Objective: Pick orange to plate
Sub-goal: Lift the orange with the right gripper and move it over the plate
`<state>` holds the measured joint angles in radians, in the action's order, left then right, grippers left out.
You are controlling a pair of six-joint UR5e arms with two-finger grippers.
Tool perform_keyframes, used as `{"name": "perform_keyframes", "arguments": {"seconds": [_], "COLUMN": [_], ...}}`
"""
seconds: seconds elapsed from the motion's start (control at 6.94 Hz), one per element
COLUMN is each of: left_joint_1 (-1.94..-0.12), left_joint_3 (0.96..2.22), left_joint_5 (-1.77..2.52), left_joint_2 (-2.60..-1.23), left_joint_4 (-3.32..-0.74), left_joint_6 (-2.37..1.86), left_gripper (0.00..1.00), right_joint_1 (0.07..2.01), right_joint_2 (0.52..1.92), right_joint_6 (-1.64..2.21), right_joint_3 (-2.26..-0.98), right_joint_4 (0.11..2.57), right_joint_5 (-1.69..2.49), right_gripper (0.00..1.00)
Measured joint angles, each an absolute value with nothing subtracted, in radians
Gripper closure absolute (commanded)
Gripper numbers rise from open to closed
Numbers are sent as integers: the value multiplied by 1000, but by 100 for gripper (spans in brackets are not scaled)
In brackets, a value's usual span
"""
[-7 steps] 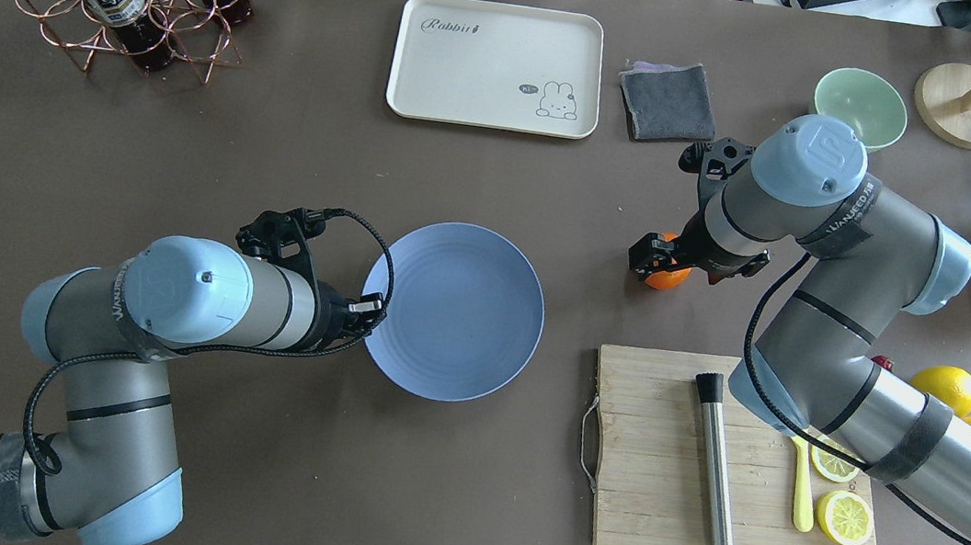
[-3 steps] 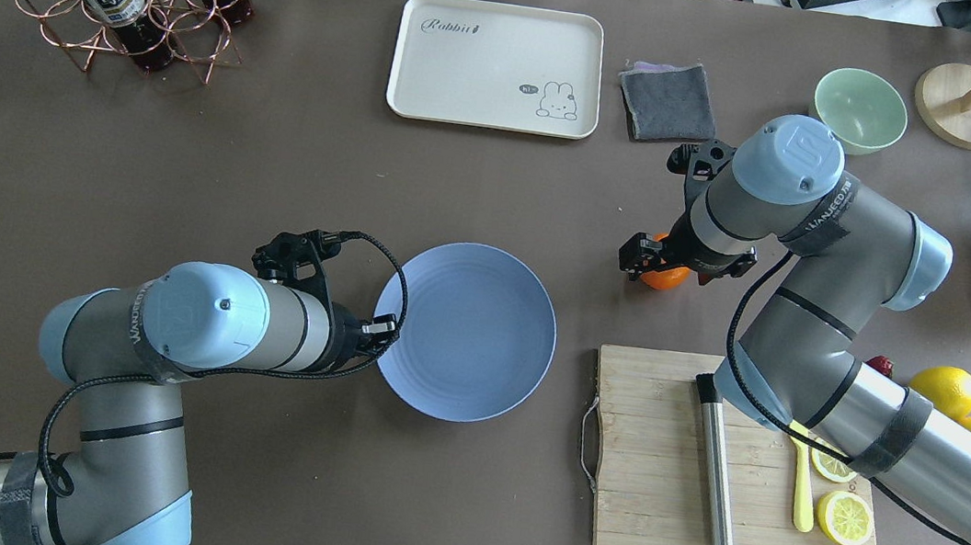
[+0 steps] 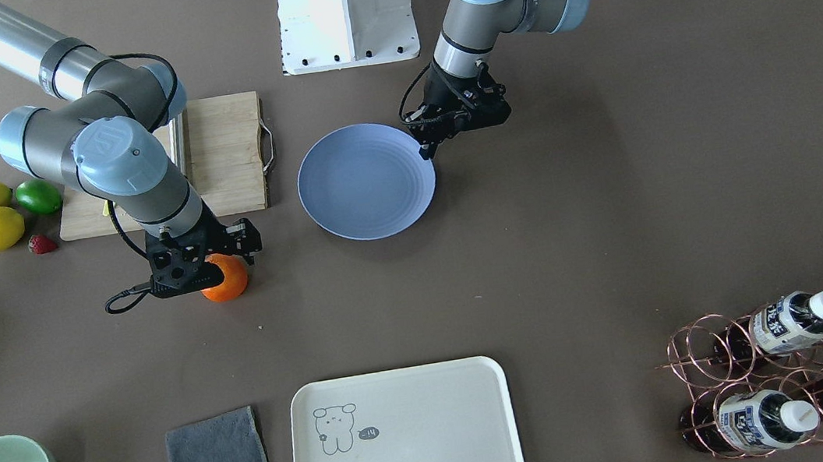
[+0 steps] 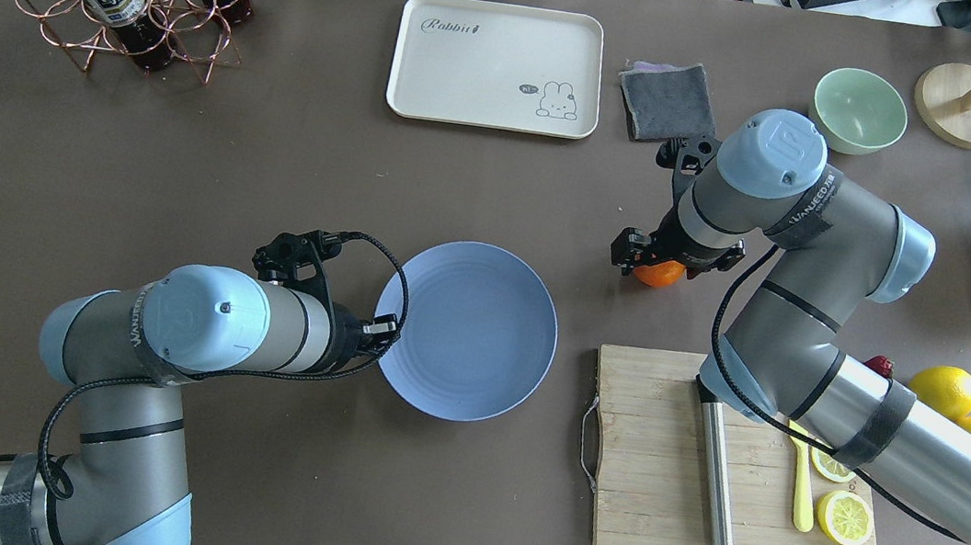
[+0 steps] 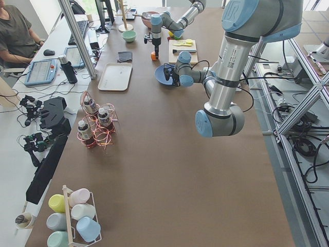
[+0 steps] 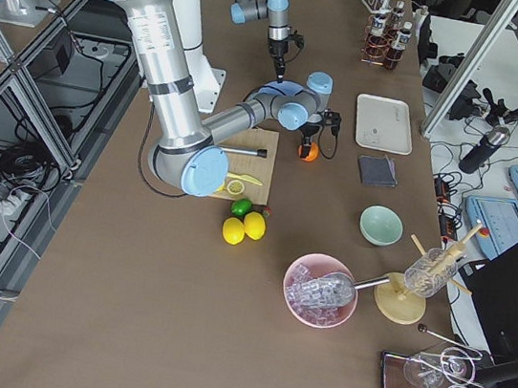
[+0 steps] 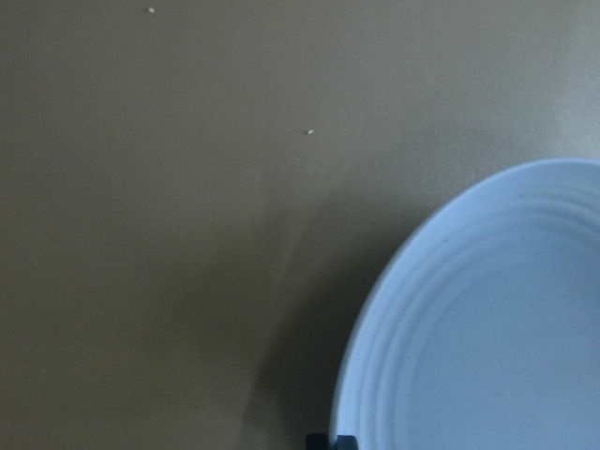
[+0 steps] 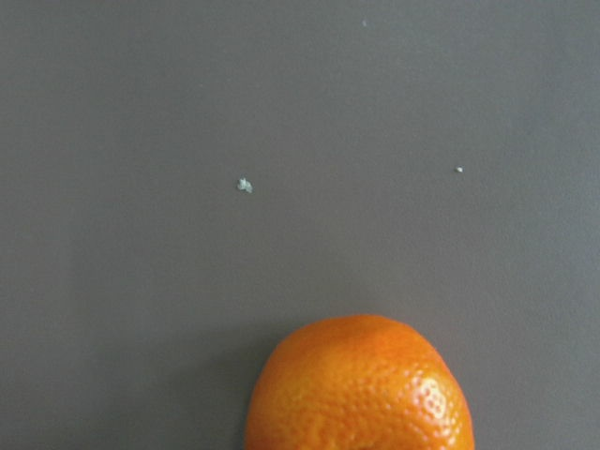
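Orange (image 4: 658,273) sits between the right gripper's still-open jaws at two o'clock of the plate (image 4: 476,345), well apart, while the left gripper (image 4: 381,332) pinches its nine o'clock rim, likely steadying it for the drop.

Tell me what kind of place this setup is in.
Most likely a robotics lab with the table dressed as a kitchen counter: a seated person beside a tablet, an aluminium frame post by the table, and props like a cutting board with lemon slices.
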<state>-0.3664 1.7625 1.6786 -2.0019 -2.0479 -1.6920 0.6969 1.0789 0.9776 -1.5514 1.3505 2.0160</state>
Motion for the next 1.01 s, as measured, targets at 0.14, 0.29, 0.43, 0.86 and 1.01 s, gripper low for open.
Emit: {"name": "perform_keyframes", "arguments": {"seconds": [0.14, 0.29, 0.43, 0.86, 1.01], "left_joint_1": [-366, -365, -365, -374, -407], "left_joint_3": [1763, 1764, 1764, 1783, 1813], "left_joint_5": [1675, 1674, 1674, 1678, 1704], "left_joint_2": [-2002, -2003, -2003, -1994, -1960], "left_joint_4": [-2048, -2048, -2048, -2048, -2047], "left_joint_6": [-1692, -1692, -1692, -1683, -1648], "left_gripper": [45, 36, 26, 24, 24], "right_joint_1": [697, 698, 700, 712, 706], "right_joint_2": [1073, 1071, 1068, 1039, 1007], "right_joint_6": [974, 972, 974, 1004, 1067], "right_joint_3": [-1544, -1536, -1530, -1548, -1578], "right_joint_4": [1350, 1349, 1348, 1353, 1358], "right_joint_5": [2004, 1987, 1974, 1983, 2006], "right_gripper": [16, 33, 77, 100, 100]}}
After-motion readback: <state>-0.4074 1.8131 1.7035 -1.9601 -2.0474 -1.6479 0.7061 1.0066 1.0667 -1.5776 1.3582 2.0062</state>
